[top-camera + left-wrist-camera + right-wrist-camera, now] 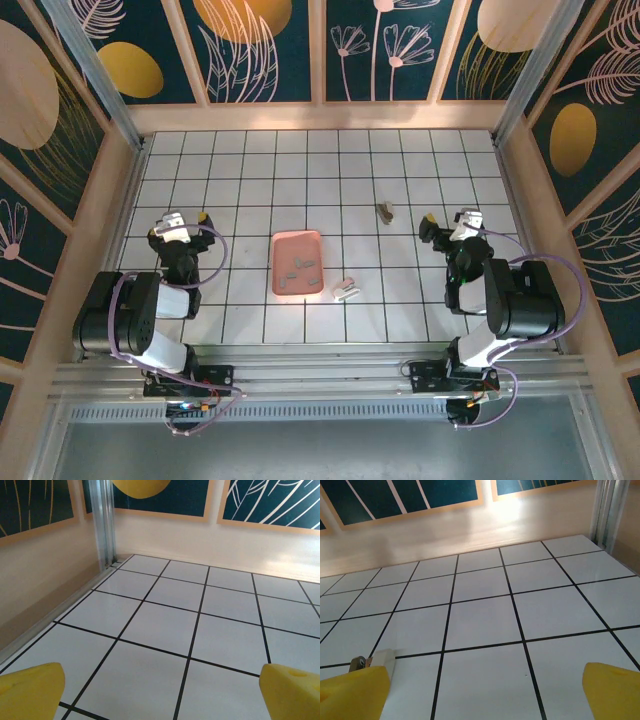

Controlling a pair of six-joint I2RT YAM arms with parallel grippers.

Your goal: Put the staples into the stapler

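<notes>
The stapler (346, 291), small and pale pink-and-white, lies on the tiled table just right of a salmon-pink tray (297, 236). Several tiny grey staples (300, 268) lie inside the tray. My left gripper (180, 222) hovers at the left side of the table, well left of the tray, open and empty. In the left wrist view its yellow fingertips (32, 690) frame bare tiles around the left gripper (162, 695). My right gripper (450, 222) is at the right side, open and empty. In the right wrist view the right gripper (482, 692) also spans bare tiles.
A small grey-brown block (385, 211) sits left of my right gripper, beyond the stapler. A small pale object with a brownish end (375, 660) peeks past the left fingertip in the right wrist view. Wooden walls (320, 118) enclose the table.
</notes>
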